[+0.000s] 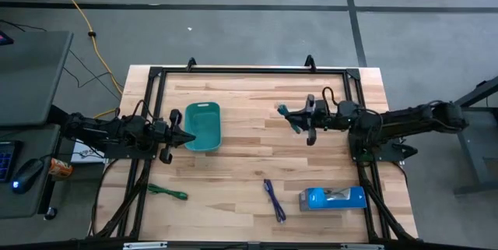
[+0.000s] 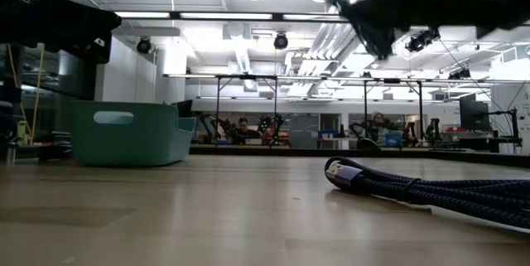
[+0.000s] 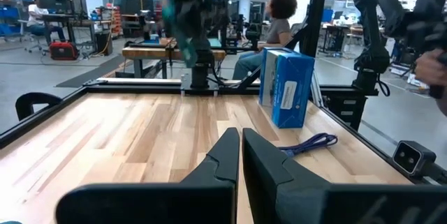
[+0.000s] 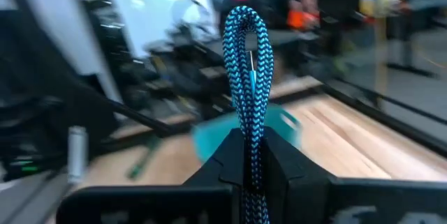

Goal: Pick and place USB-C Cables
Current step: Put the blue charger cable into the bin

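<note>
From above, the right gripper [image 1: 289, 114] hangs over the table [image 1: 249, 172] at about two o'clock from its centre, fingers clenched on the light blue cable [image 1: 282, 110], which pokes out toward the teal tray [image 1: 202, 125]. The left gripper [image 1: 187, 135] sits at nine o'clock, its tips at the tray's near edge. The green cable [image 1: 167, 193] lies at seven o'clock, the dark blue-purple cable [image 1: 274, 199] at six, and a bright blue box [image 1: 333, 198] just beside it at five.

At table level, the dark blue-purple cable [image 2: 431, 190] lies flat in the foreground — its plug end pointing toward the teal tray [image 2: 124, 133] far off at nine o'clock. People sit at benches in the room behind.

The left wrist view shows the left gripper [image 3: 240, 155] with fingers pressed together, holding nothing; ahead are the blue box [image 3: 286, 86] and the dark cable [image 3: 309, 144].

The right wrist view shows the right gripper [image 4: 253, 158] pinching the looped light blue cable [image 4: 247, 63] — the loop standing upright above the fingertips.
</note>
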You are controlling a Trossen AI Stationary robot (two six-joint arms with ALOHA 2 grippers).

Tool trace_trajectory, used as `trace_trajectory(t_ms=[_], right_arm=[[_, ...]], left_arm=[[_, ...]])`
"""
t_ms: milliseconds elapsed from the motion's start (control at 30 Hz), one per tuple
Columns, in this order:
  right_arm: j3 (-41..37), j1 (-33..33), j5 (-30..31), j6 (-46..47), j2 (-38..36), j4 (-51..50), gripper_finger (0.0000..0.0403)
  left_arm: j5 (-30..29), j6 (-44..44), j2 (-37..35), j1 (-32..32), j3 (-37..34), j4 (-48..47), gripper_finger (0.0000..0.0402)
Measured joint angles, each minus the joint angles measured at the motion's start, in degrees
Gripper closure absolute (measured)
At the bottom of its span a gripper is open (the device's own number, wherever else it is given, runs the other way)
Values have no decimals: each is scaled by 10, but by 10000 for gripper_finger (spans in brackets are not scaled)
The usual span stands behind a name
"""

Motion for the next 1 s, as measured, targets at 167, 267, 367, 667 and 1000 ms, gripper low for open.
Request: trace_trajectory(t_ms=[167,267,367,667,1000], right_arm=[[71,12,-41,-31,1,-74,398],[105,23,-42,-54,1,-130,396],[119,39,-42,-76,1,-163,389],[119,72,-27,-127,1,-182,398],[119,72,-26,-125,1,-188,398]], left_arm=[[0,0,0,0,0,0,401],[0,0,0,0,0,0,401],[0,0,0,0,0,0,401],[0,0,0,0,0,0,401],[0,1,0,0,0,3,401]])
